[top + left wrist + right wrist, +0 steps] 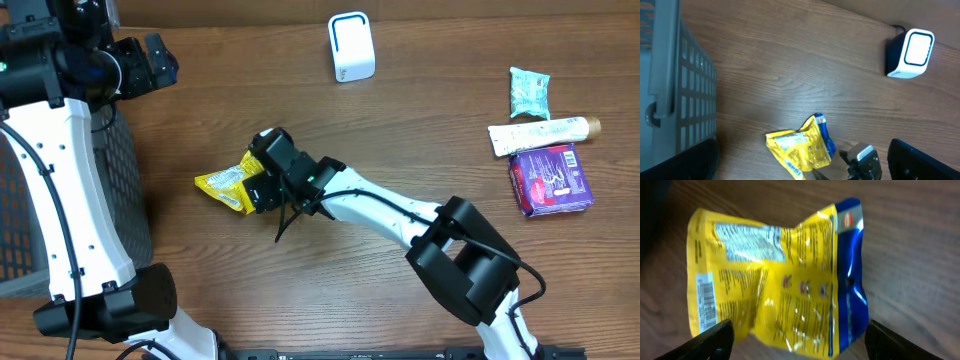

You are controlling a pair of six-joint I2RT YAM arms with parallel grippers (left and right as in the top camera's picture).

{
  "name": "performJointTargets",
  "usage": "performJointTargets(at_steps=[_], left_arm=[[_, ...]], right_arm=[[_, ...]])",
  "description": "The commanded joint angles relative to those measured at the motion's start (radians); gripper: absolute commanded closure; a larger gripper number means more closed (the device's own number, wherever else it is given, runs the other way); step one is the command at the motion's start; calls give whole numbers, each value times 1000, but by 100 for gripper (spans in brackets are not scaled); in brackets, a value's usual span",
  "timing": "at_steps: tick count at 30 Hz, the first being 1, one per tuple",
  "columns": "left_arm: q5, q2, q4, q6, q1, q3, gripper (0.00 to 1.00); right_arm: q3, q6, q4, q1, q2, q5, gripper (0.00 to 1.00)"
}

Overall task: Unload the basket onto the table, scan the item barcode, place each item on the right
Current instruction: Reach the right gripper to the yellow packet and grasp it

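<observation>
- The yellow snack packet (225, 185) lies crumpled on the desk (420, 110), left of centre, with a blue band along 1 end.
- Its barcode (706, 302) faces up, printed near the edge opposite the blue band.
- The right tool (252, 178) sits low over the packet with its 2 fingers (715, 340) spread wide, 1 on each side, not clamped.
- The left tool (160, 60) hangs wide and empty above the grey basket (125, 190), well apart from the packet.
- The white scanner (351, 46) stands at the far edge.
- A teal sachet (529, 91), a white tube (545, 132) and a purple pack (552, 180) lie together at the right.
</observation>
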Motion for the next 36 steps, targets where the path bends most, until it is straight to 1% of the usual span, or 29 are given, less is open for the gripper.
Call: performJointTargets(at_steps=[1, 4, 8, 15, 16, 17, 18, 20, 23, 24, 25, 28, 32, 36], left_arm=[[7, -2, 0, -16, 1, 12, 1], [8, -2, 0, -16, 1, 12, 0], [8, -2, 0, -16, 0, 12, 0], [8, -2, 0, -16, 0, 12, 0], [8, -2, -1, -16, 0, 12, 1], [8, -2, -1, -16, 0, 12, 0], [8, -2, 0, -16, 0, 12, 0], [7, -2, 0, -16, 0, 12, 0], [8, -2, 0, -16, 0, 12, 0], [8, -2, 0, -16, 0, 12, 1], [8, -2, 0, -16, 0, 12, 0], [7, -2, 0, -16, 0, 12, 0], [8, -2, 0, -16, 0, 12, 0], [8, -2, 0, -16, 0, 12, 0]], right_arm=[[-2, -41, 34, 3, 46, 71, 16], [-2, -41, 76, 3, 77, 70, 16], [-2, -41, 90, 3, 98, 71, 16], [-2, -35, 98, 5, 153, 66, 29], [-2, -35, 92, 5, 161, 61, 34], [-2, -32, 83, 5, 169, 57, 41], [-2, -31, 65, 5, 170, 55, 50], [-2, -19, 29, 5, 170, 55, 62], [-2, -2, -13, 5, 169, 55, 67], [-1, -2, -23, 5, 169, 55, 70], [1, -2, -38, 5, 164, 55, 75], [18, 19, -113, -6, 140, 57, 96], [39, 97, -245, -50, 80, 59, 96], [39, 103, -353, -122, 26, 63, 96]])
